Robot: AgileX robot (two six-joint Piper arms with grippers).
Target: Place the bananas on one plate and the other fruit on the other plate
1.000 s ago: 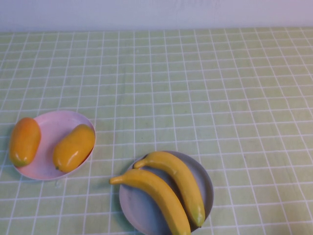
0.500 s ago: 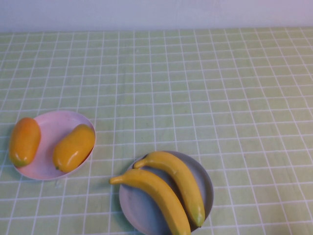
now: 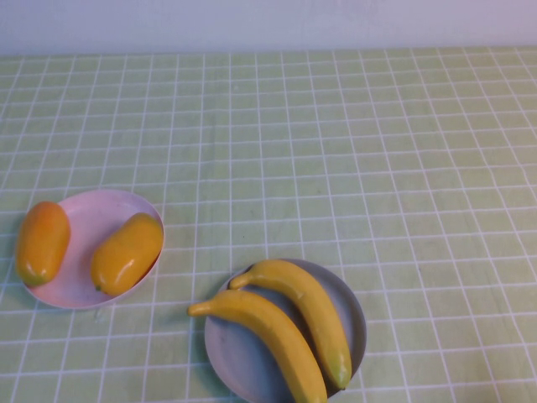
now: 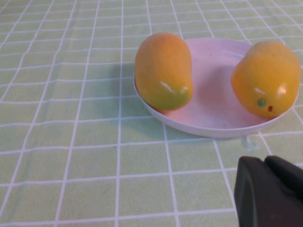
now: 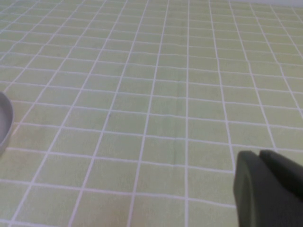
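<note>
Two bananas [image 3: 281,332] on grey-blue plate [image 3: 352,315]; left claw [image 4: 265,191], right claw [image 5: 265,189] closed, empty.

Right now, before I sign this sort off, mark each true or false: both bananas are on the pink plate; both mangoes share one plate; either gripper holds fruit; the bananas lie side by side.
1. Both long yellow plastic bananas are on the pale pink plate. False: they lie on the round grey-blue plate.
2. Both plump orange-yellow mangoes share the pink plate. True.
3. A gripper holds fruit. False: left gripper and right gripper are shut on nothing, each seen only in its own wrist view.
4. The bananas lie side by side. True.
</note>
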